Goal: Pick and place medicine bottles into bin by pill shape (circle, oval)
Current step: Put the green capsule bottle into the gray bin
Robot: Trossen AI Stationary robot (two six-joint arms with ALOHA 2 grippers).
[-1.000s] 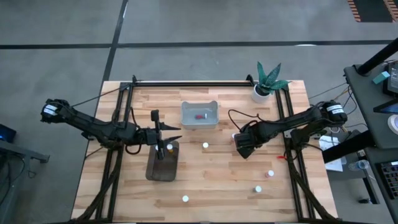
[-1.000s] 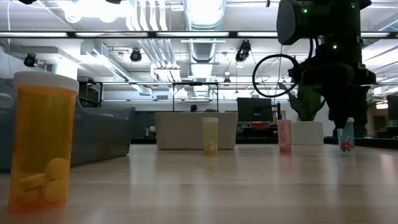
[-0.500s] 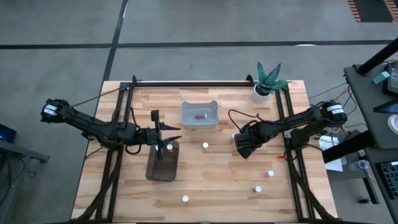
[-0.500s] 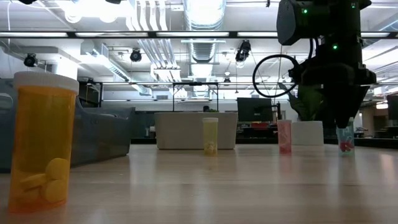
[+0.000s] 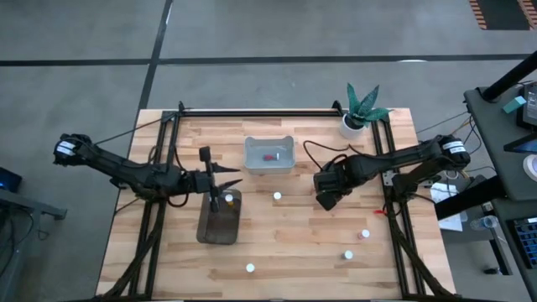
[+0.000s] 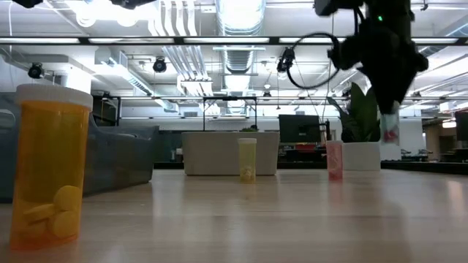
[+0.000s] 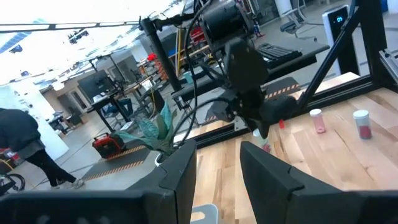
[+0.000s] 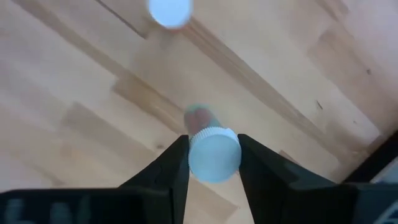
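Above the tabletop's (image 5: 285, 243) right half, right hand (image 5: 326, 191) closed on a small white-capped bottle (image 8: 213, 153), held clear of the wood, red pills inside. Just beyond, near the middle, another bottle (image 5: 277, 196); behind it, clear bin (image 5: 269, 155) with something red inside. Toward the front right, two more bottles (image 5: 364, 235) and (image 5: 347, 254); one (image 5: 249, 268) at the front edge. Left hand (image 5: 220, 181) parted, empty, over the dark bin (image 5: 220, 218), a white cap showing there.

1. We see bright ceiling lights (image 6: 238, 14) glaring above the table (image 6: 292, 219) in the low view.
2. Beside that glare, the near amber bottle (image 6: 50, 172) looks soft-edged.
3. The right wrist picture is blurred.
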